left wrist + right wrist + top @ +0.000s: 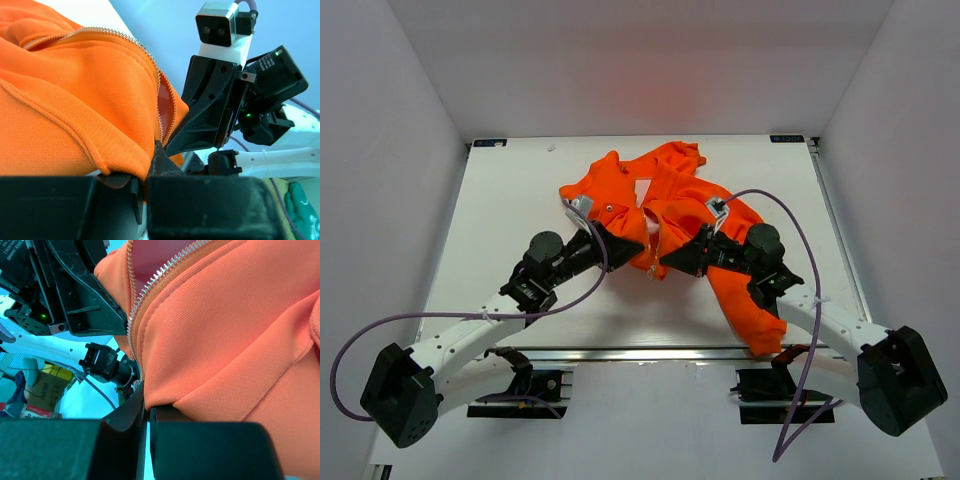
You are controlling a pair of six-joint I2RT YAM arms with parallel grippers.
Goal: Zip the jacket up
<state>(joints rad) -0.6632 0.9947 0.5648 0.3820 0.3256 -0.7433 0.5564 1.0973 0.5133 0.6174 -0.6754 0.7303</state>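
The orange jacket [660, 195] lies crumpled at the middle back of the table, its front open, with one sleeve [748, 310] trailing toward the near edge. My left gripper [640, 247] and right gripper [665, 268] meet at the jacket's lower front edge. In the left wrist view the left gripper [142, 175] is shut on a fold of orange hem beside the zipper teeth [125, 37], which run unjoined. In the right wrist view the right gripper [146, 407] is shut on the opposite hem, below its zipper teeth [155, 282]. The slider is visible between the gripper tips.
The white table [520, 200] is enclosed by white walls on three sides. A metal rail [650, 353] runs along the near edge, between the arm bases. Purple cables [800, 250] loop from both wrists.
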